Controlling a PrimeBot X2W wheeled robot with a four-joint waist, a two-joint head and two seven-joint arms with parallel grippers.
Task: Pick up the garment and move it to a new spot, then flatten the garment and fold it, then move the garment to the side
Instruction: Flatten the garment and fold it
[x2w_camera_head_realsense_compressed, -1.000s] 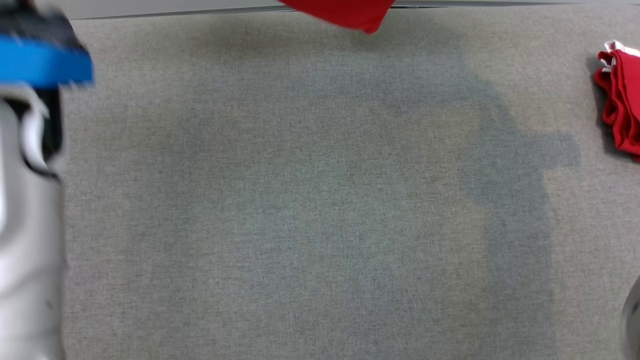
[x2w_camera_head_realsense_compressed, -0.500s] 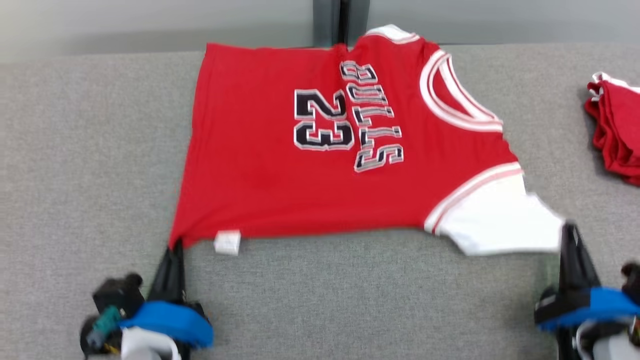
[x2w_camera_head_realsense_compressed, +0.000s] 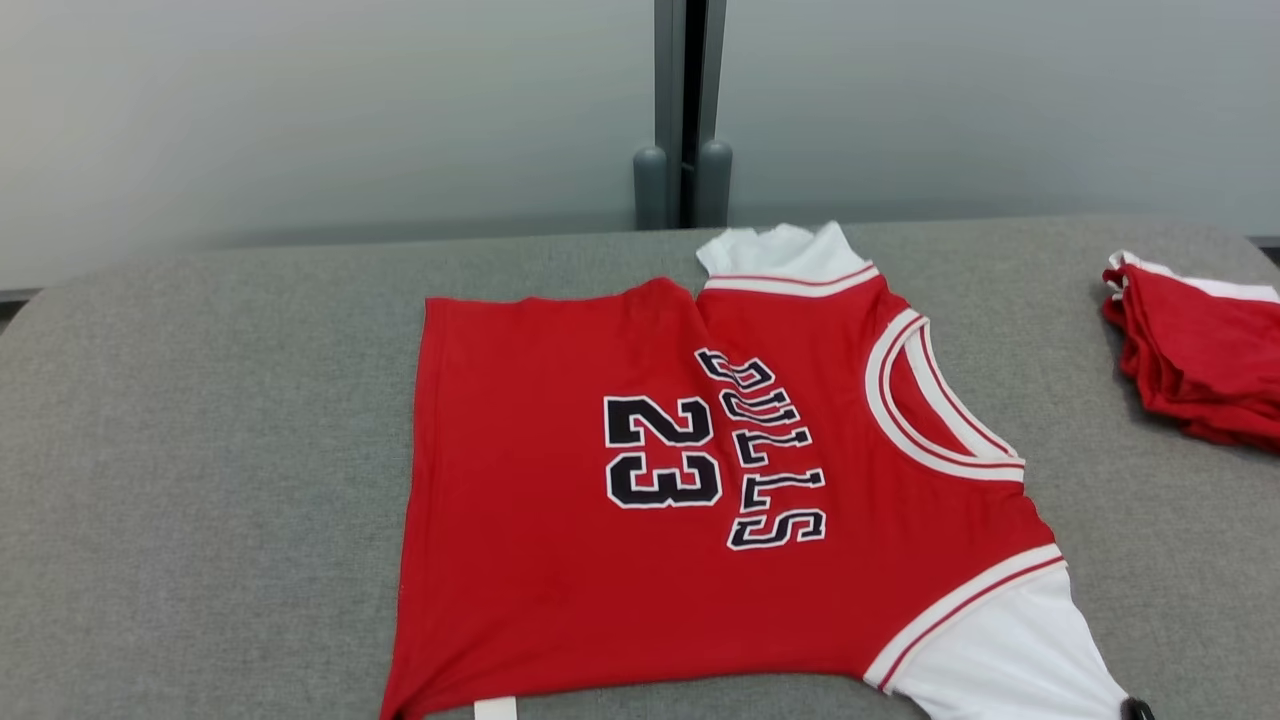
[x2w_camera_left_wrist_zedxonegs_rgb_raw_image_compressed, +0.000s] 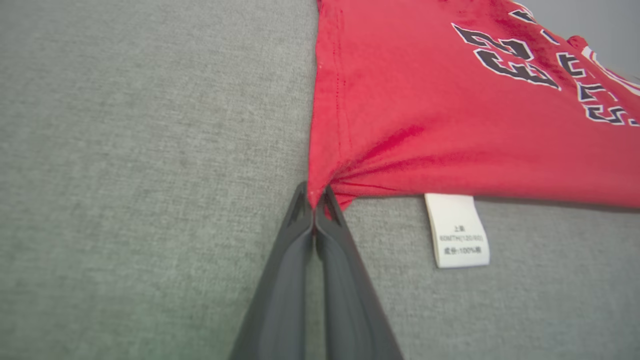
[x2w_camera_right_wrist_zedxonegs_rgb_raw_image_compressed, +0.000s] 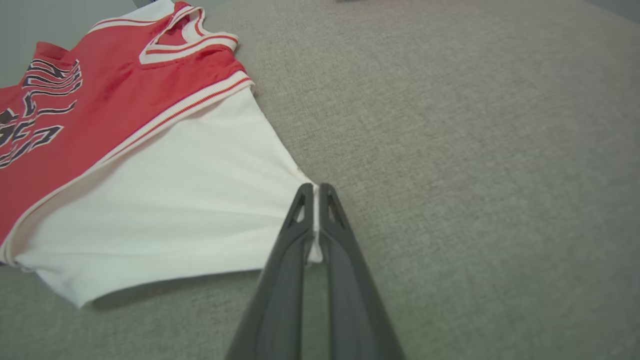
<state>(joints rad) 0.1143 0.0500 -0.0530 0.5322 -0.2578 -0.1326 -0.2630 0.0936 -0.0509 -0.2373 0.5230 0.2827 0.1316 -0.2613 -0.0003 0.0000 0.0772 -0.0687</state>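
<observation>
Head view, garment: the red jersey (x2w_camera_head_realsense_compressed: 700, 480) lies spread face up near the middle of the grey padded surface (x2w_camera_head_realsense_compressed: 200, 450), with "23" and "BULLS" reading sideways, hem toward the robot's left and neckline toward its right.
Sleeves: both white; the far sleeve (x2w_camera_head_realsense_compressed: 780, 250) lies at the jersey's far edge, and the near sleeve (x2w_camera_head_realsense_compressed: 1010, 665) at its near right corner.
Left gripper (x2w_camera_left_wrist_zedxonegs_rgb_raw_image_compressed: 314, 200): pinched tight on the jersey's near hem corner, where the red cloth bunches into creases at the tips.
Right gripper (x2w_camera_right_wrist_zedxonegs_rgb_raw_image_compressed: 315, 192): clamped on the tip of the near sleeve, with a sliver of white cloth between the fingers and the sleeve drawn taut toward them.
Care label (x2w_camera_left_wrist_zedxonegs_rgb_raw_image_compressed: 457, 230): white, sticking out from under the near edge, near the pinched hem corner and flat on the surface.
Folded pile (x2w_camera_head_realsense_compressed: 1195, 350): red garments with white trim, at the right edge of the surface, well apart from the jersey.
Backdrop: pale wall panels (x2w_camera_head_realsense_compressed: 300, 110) stand behind the surface, with a dark post (x2w_camera_head_realsense_compressed: 683, 110) between them.
</observation>
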